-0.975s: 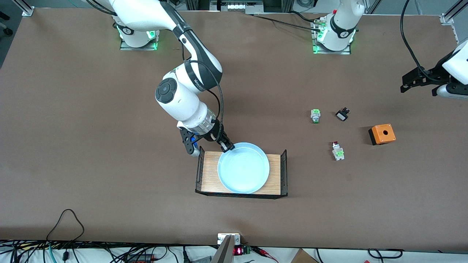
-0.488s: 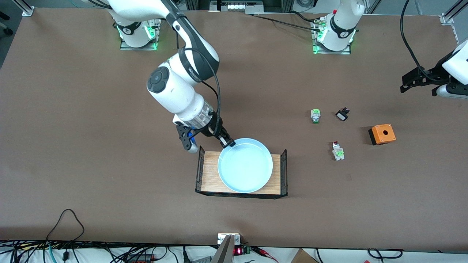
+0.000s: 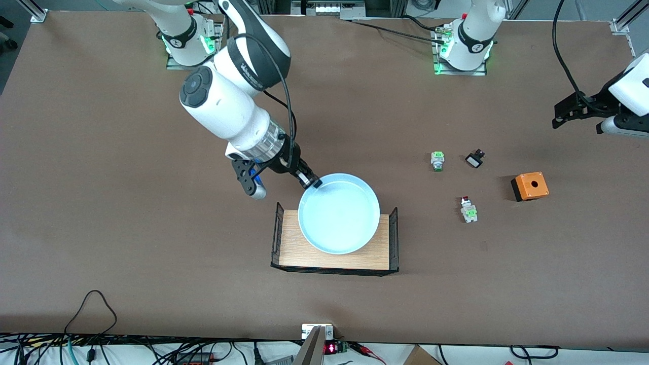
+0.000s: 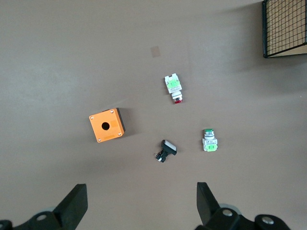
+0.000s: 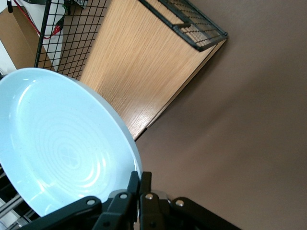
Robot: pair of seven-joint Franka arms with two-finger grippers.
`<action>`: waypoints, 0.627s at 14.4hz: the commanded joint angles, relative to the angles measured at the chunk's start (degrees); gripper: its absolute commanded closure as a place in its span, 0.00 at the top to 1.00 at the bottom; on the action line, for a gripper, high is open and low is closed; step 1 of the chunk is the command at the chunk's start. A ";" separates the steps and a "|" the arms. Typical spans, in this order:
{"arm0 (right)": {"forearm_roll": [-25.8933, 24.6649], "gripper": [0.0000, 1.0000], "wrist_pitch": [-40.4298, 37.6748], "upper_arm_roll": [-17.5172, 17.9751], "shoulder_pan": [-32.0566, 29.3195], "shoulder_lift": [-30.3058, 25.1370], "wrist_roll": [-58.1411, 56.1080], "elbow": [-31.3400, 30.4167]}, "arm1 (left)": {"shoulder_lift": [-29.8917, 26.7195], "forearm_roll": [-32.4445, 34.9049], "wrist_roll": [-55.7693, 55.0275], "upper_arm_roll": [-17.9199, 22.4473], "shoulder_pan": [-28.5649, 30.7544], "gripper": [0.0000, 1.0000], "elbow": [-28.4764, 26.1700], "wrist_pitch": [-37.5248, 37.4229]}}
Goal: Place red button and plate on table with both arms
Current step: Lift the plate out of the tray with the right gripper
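Right gripper (image 3: 310, 181) pinched the plate (image 3: 338, 213) rim, plate lifted above the tray (image 3: 291, 243), not yet on table (image 3: 127, 203). Red button (image 3: 468, 209) already on table beside tray. Left gripper (image 3: 578, 109) waited, jaws spread.

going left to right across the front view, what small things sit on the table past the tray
green-capped switch → red button → small black part → orange box

the plate (image 5: 53, 148) runs off the right wrist view's edge.
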 commanded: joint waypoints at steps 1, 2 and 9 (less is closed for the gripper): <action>0.44 0.00 -6.88 -0.03 -3.05 -5.13 -8.77 -4.68 | 0.71 -0.46 0.95 -1.33 -0.09 1.00 1.90 -1.06; 0.36 0.00 -10.05 -0.03 -4.28 -5.83 -11.41 -4.77 | 0.71 -0.38 1.04 -1.33 -0.09 1.00 1.90 -1.06; -0.43 0.00 -24.04 -0.03 -15.17 -9.17 -29.69 -4.86 | 3.95 -0.38 0.68 -1.94 -0.70 1.00 7.07 -2.38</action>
